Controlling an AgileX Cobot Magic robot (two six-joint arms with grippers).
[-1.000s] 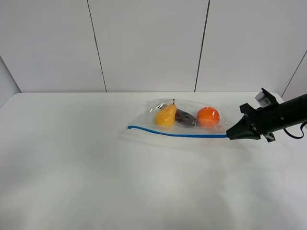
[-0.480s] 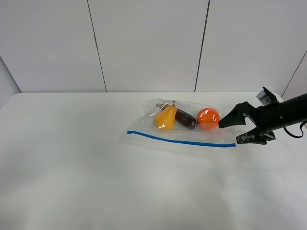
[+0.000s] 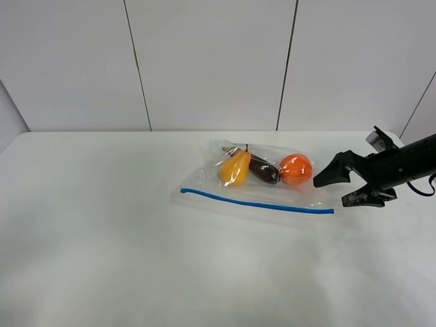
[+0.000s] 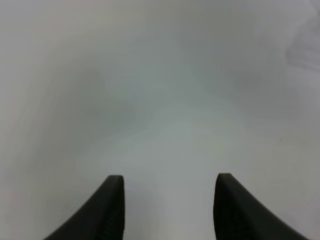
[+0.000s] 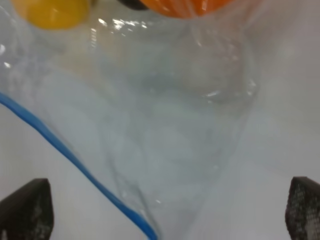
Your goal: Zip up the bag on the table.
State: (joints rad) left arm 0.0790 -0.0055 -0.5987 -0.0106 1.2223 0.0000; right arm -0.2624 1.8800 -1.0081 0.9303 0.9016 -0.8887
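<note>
The clear plastic bag [image 3: 262, 182] lies flat on the white table [image 3: 102, 238], right of centre. Its blue zipper strip [image 3: 255, 202] runs along the near edge. Through the plastic I see a yellow pear [image 3: 235, 168], a dark item [image 3: 264, 170] and an orange ball [image 3: 296, 169]. My right gripper [image 3: 332, 192] stands open just off the strip's right end, touching nothing. In the right wrist view the bag [image 5: 165, 125] and strip [image 5: 65, 150] lie between the spread fingers of the right gripper [image 5: 162, 205]. My left gripper [image 4: 168, 187] is open over bare table [image 4: 160, 100] and is outside the exterior view.
Grey wall panels [image 3: 204, 61] rise behind the table's far edge. The right arm [image 3: 402, 167] reaches in from the right side, low over the tabletop.
My right gripper was shut on the zipper strip's right end; it has opened and let go. The strip's end dropped onto the table, and the bag shifted slightly.
</note>
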